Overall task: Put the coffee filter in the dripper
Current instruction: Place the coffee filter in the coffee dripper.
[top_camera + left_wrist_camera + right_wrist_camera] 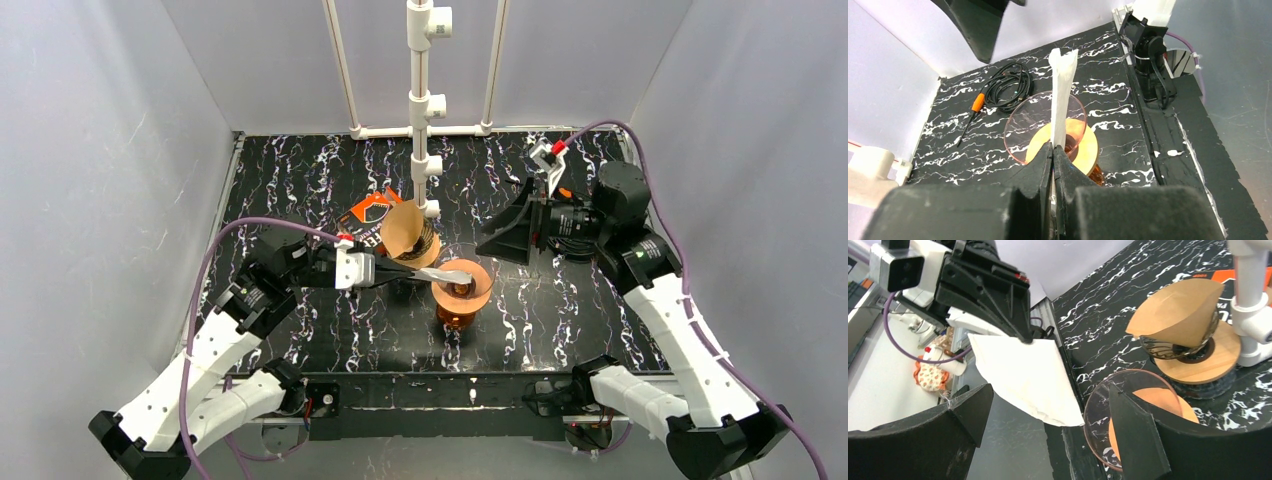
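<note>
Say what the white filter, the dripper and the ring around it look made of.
White filter: thin matte paper, folded flat. Dripper: clear, pink-tinted, glossy plastic or glass; the marbled table shows through. Ring: likely wood, matte tan; grain unclear.
</note>
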You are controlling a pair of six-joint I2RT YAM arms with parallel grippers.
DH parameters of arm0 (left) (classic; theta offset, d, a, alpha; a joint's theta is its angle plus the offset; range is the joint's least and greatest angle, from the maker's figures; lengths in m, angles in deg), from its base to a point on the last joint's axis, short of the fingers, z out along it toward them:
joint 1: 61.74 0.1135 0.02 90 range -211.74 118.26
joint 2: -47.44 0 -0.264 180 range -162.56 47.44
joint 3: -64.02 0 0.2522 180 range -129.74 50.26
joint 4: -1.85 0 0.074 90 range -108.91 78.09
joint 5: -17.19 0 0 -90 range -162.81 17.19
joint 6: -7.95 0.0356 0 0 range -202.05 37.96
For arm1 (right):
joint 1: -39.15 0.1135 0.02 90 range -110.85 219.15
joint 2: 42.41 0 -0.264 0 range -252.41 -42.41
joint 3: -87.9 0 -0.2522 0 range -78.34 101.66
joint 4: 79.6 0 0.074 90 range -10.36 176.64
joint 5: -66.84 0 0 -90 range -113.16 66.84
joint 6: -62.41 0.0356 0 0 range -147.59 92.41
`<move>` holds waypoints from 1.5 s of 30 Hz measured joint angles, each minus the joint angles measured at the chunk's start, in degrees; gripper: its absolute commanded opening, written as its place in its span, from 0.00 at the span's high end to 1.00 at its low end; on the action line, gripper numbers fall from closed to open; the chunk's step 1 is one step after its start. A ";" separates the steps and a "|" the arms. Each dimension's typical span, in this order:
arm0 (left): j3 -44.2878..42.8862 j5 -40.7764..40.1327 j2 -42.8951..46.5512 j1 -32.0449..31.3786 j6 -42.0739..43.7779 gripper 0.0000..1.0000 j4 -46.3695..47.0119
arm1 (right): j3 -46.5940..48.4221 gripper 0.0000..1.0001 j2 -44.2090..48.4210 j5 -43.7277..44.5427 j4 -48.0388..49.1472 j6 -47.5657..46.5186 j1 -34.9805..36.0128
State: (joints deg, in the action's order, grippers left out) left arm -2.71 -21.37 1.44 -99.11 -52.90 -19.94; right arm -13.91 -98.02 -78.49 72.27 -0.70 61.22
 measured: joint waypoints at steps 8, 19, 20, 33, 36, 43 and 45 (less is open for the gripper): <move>0.26 -0.26 -1.99 0.00 -4.57 1.00 5.18 | -4.46 0.08 1.86 1.03 2.60 -0.15 5.33; 0.26 -0.17 -2.49 0.00 -7.32 1.00 8.26 | -5.79 0.19 0.17 5.92 2.54 -1.79 8.74; 0.28 -0.17 -2.49 0.00 -7.39 1.00 8.35 | -5.79 0.20 0.04 6.32 2.54 -1.86 8.79; 0.33 -0.35 -4.35 0.00 -10.71 0.98 9.35 | -5.57 0.93 -0.48 8.31 2.56 -3.43 10.08; 0.33 -1.40 -4.42 0.00 -11.78 0.47 9.44 | -5.18 0.99 -0.48 8.70 2.51 -3.34 10.21; -0.13 -7.78 -4.39 0.00 -17.35 0.02 9.05 | -4.39 0.99 -0.20 10.01 1.75 -3.45 10.21; -0.48 -9.55 -4.39 0.02 -18.71 0.02 8.76 | -3.61 0.99 -0.20 10.56 0.74 -3.82 10.21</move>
State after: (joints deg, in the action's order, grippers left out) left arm -3.19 -30.92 -2.95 -99.08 -71.61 -11.17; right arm -17.52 -98.22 -67.93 73.01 -4.52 71.43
